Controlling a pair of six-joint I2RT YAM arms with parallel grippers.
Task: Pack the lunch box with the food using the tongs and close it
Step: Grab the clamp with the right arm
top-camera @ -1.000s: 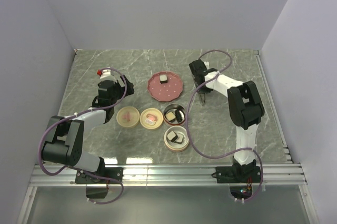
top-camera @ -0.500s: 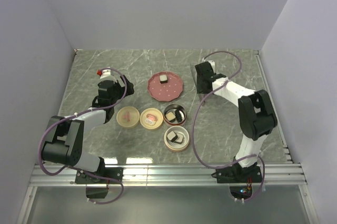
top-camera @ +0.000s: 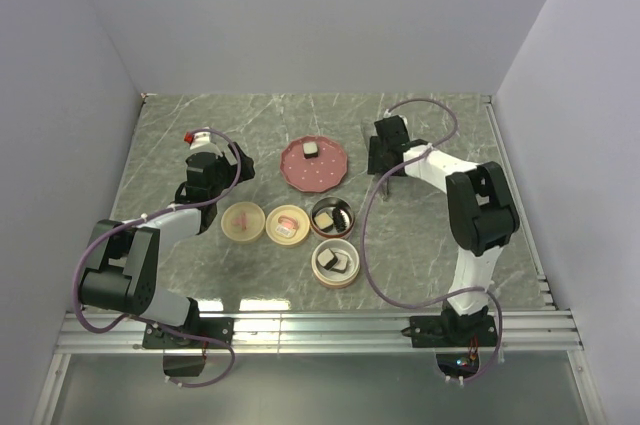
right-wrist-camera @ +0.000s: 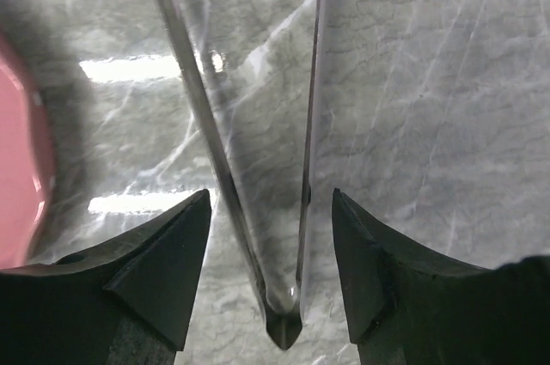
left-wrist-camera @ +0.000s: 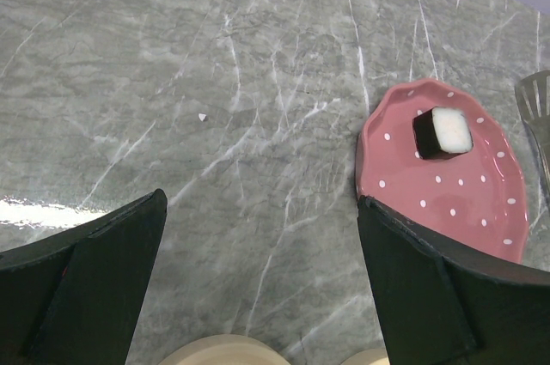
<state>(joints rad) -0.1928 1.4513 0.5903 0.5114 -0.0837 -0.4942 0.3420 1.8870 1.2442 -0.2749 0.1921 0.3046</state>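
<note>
Long silvery metal tongs point(right-wrist-camera: 282, 318): between right tool's point(right-wrist-camera: 271, 193) parted fingers — joined end wristward.
Black-and-white sushi block point(top-camera: 312, 149): leftward, on pink dotted plate point(top-camera: 325, 177).

one sushi block point(left-wrist-camera: 442, 132) sits on the pink plate point(left-wrist-camera: 464, 202), fingers point(left-wrist-camera: 94, 279) wide.

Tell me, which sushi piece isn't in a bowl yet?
The black-and-white piece alone on the pink dotted plate. The other three sit in bowls: one in the dark bowl, two in the cream bowl.
</note>
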